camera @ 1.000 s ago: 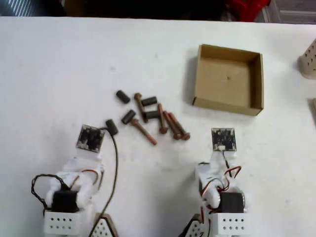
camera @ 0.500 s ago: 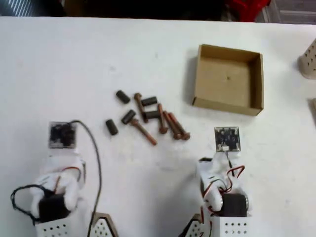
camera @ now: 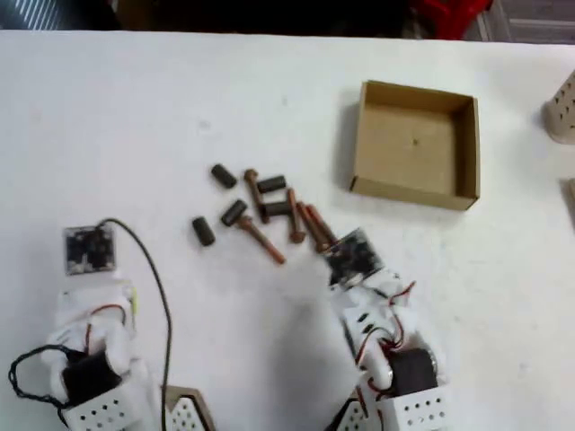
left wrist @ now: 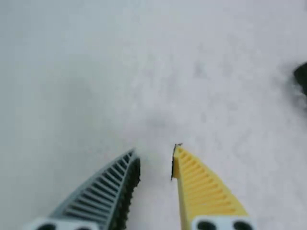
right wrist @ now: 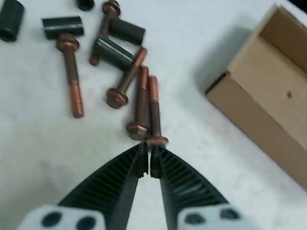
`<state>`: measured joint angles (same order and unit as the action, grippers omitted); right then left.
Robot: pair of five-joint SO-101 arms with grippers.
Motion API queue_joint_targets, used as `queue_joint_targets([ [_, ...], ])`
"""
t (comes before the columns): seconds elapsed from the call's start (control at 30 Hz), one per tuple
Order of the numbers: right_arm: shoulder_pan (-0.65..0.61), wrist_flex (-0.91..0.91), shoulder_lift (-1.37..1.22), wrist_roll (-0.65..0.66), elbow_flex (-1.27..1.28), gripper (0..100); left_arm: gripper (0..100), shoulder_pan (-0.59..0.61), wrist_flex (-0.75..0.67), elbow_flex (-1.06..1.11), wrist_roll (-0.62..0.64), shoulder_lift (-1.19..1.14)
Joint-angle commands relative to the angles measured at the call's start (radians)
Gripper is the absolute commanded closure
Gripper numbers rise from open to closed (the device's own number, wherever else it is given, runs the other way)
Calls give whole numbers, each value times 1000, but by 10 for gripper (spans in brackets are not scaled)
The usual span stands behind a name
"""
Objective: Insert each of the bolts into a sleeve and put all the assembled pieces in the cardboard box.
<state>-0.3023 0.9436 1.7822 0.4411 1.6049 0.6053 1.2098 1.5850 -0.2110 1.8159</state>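
Right gripper [right wrist: 148,164]: fingers all but closed, empty, tips at the nearest bolt [right wrist: 154,108], perhaps touching its head. Left gripper [left wrist: 154,155], partly open and empty, is well apart from that bolt. Behind it lie sleeves [right wrist: 112,52]; to the right of them, the cardboard box [right wrist: 249,115].

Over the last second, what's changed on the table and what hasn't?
The left hand swung to its left, away from the sleeves, and is over bare table. The right hand swung left to the bolts, its tips at one bolt head. Nothing was taken hold of or let go. Bolts, sleeves and the empty cardboard box stayed put.
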Motion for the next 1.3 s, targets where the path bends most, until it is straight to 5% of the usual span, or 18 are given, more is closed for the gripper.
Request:
queue_joint_targets([
  [0.0,-185,-50,-24,25,-60,981,871,77,-60,-9,28,7],
  [0.43,-341,-54,-903,-244,-654,943,872,97,-46,-48,32,4],
  [0.73,-516,-278,-1417,-347,-905,848,871,94,-43,-83,72,-16],
  [1.27,-602,-242,-2089,-365,-1527,841,871,91,-436,-338,103,-977],
])
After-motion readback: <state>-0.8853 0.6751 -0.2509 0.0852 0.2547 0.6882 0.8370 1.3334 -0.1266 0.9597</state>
